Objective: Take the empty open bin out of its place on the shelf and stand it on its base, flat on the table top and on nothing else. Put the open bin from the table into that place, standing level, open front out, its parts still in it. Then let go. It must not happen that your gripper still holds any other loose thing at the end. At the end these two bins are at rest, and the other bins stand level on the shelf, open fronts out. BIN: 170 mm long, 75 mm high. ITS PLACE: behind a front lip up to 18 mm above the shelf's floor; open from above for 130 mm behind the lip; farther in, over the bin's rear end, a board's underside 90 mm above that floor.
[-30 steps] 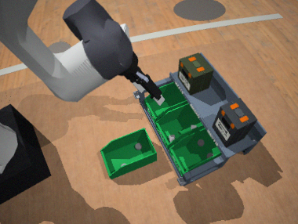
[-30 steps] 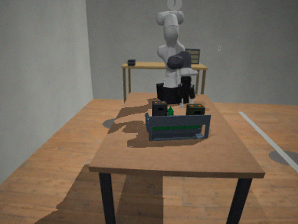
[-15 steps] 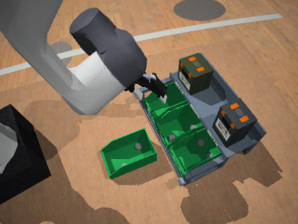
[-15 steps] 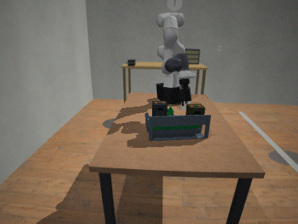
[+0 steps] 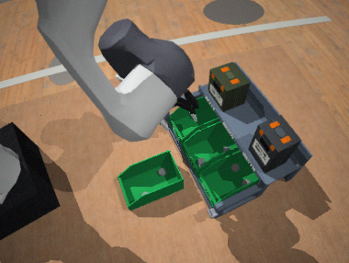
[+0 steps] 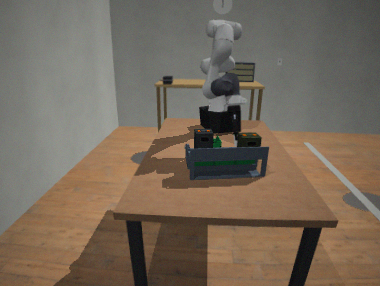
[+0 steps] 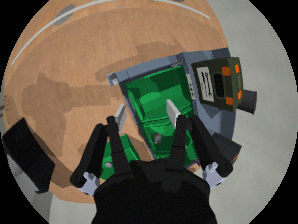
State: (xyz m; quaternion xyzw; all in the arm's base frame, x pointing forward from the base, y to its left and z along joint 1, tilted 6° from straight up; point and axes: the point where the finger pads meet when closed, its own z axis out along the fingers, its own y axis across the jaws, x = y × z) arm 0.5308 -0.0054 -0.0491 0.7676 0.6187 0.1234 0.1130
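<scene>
A grey shelf [image 5: 234, 152] holds three green open bins in a row. The far one [image 5: 193, 120] shows no parts in it. The middle bin [image 5: 208, 144] and the near bin [image 5: 230, 177] each hold small grey parts. Another green bin [image 5: 151, 179] with grey parts stands on the table top in front of the shelf. My gripper [image 5: 192, 110] reaches down into the far bin with its fingers apart. In the wrist view the gripper [image 7: 143, 119] is open, with that bin [image 7: 156, 106] between and below the fingers. I cannot tell whether a finger touches a bin wall.
Two dark boxes with orange marks [image 5: 229, 85] [image 5: 274, 142] sit on the shelf's rear board. The black robot base [image 5: 23, 184] is at the left. In the exterior view the shelf [image 6: 226, 162] shows its back, mid-table.
</scene>
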